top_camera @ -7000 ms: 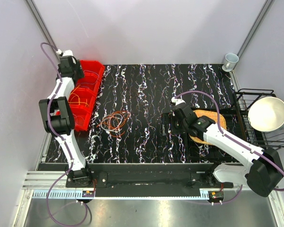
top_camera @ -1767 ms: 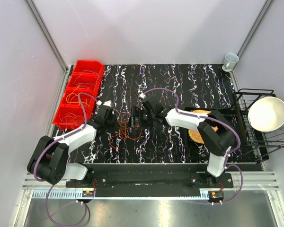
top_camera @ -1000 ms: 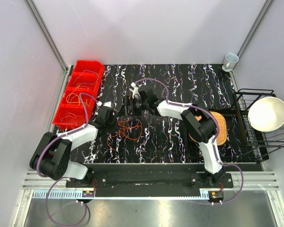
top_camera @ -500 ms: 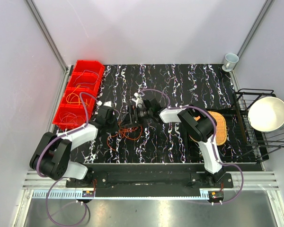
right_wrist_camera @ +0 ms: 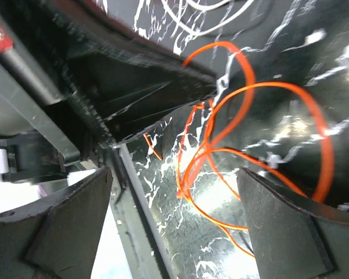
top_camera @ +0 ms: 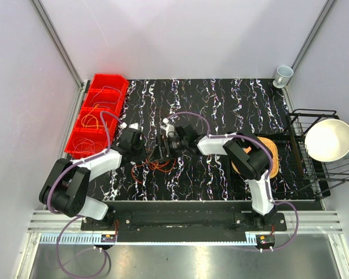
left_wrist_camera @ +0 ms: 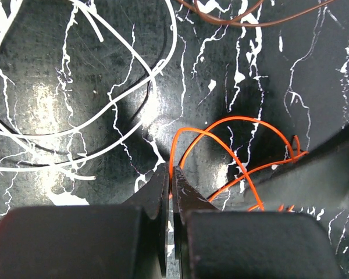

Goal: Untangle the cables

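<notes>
The cables (top_camera: 156,165) lie as a loose tangle of orange, brown and white loops on the black marbled table, left of centre. My left gripper (left_wrist_camera: 173,173) is shut on one orange cable (left_wrist_camera: 221,131), pinched at its fingertips, with white loops (left_wrist_camera: 113,107) and a brown loop (left_wrist_camera: 250,18) beyond. In the top view that left gripper (top_camera: 143,154) sits at the tangle's left edge. My right gripper (top_camera: 161,153) stands just to its right, over the tangle. It (right_wrist_camera: 174,226) is wide open, its fingers (right_wrist_camera: 64,232) straddling orange loops (right_wrist_camera: 221,154) without holding them.
Red bins (top_camera: 99,110) holding more wires line the table's left edge. A woven basket (top_camera: 270,156) lies right of centre, partly under the right arm. A black wire rack (top_camera: 302,157) with a white bowl (top_camera: 328,139) stands at the right, a cup (top_camera: 284,74) at the back right.
My right gripper has come across from the right and down over the orange loops, close beside the left gripper. The left gripper has come down from over the red bins to the tangle and shut on an orange cable.
</notes>
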You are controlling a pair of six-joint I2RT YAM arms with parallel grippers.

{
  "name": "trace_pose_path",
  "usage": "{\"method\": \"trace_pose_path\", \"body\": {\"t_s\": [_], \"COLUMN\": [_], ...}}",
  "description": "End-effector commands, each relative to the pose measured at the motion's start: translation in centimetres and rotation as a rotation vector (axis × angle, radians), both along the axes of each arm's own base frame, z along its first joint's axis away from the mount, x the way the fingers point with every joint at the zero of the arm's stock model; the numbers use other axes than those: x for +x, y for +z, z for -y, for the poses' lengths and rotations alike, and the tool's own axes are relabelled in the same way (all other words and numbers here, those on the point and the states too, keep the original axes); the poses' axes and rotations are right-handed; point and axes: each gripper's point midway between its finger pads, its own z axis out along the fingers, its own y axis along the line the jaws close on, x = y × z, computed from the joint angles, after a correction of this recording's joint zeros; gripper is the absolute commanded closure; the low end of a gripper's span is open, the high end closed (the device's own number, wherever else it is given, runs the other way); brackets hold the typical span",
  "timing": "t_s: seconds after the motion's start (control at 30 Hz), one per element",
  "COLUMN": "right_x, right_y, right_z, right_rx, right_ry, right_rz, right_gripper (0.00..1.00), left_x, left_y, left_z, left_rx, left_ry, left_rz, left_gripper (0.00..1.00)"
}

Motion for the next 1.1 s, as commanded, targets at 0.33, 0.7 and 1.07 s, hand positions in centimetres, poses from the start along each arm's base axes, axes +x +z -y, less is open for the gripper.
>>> {"method": "trace_pose_path", "body": {"t_s": [0.33,0.7,1.07], "right_x": [-0.8,-1.8,-1.4], "right_y": [-1.6,-5.2,-6.1], "right_z": [-1.5,-1.0,-0.1], "right_rx": [-0.244,-0.436,-0.491], "right_ry": [-0.038,-0.042,-0.082], "right_rz": [0.218,0.272,0.270], "right_gripper": [0.13,0.44,1.00], "left_x": [1.4,1.6,1.0], "left_y": [1.0,1.0,1.4], "left_z": [0.2,0.6,0.5], "left_rx": [-0.006,-0.015,-0.036], "left_ry": [0.010,0.005,0.017], "left_rz": [0.052,0.050,0.045], "left_gripper": [1.00,1.00,0.96]}}
